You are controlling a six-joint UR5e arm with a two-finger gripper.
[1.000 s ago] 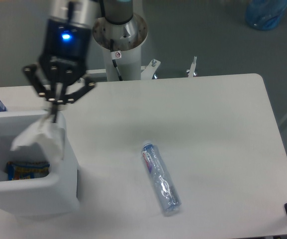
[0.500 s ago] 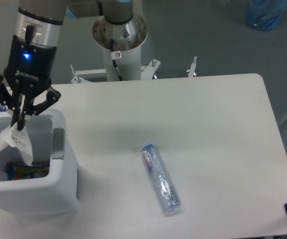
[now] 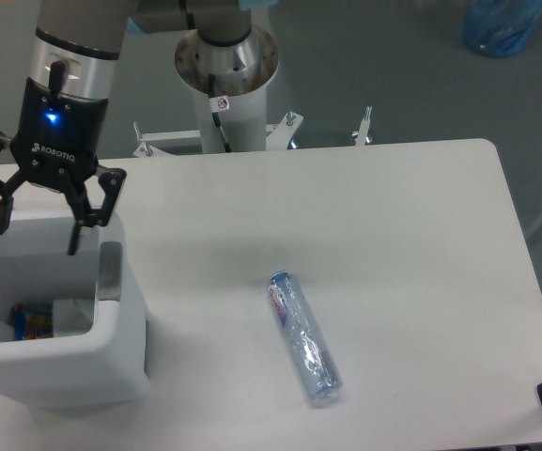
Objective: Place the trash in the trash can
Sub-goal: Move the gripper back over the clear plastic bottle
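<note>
The end effector (image 3: 38, 218) hung above the open mouth of the trash can (image 3: 111, 362), its two fingers spread apart and gripping nothing. Inside the trash can, a pale crumpled piece, apparently the paper scrap (image 3: 71, 314), lay on the bottom beside a blue-and-yellow packet (image 3: 28, 320). On that evidence, the first half of the job appeared complete.

The crushed plastic bottle (image 3: 304, 336) lay on the desk (image 3: 421, 244), well apart from the trash can and to its right, resting on its side at a slant with its labelled end pointing up the desk. Nothing touched it. It remained outstanding.

In my judgement, the task stood roughly at its midpoint: one item deposited, one item not yet collected. What was left was a reach across the desk to the bottle, a grip on its crumpled body, a carry to the trash can and a release over the opening.

A blue translucent bag (image 3: 503, 24) sat on the floor beyond the desk, uninvolved.
</note>
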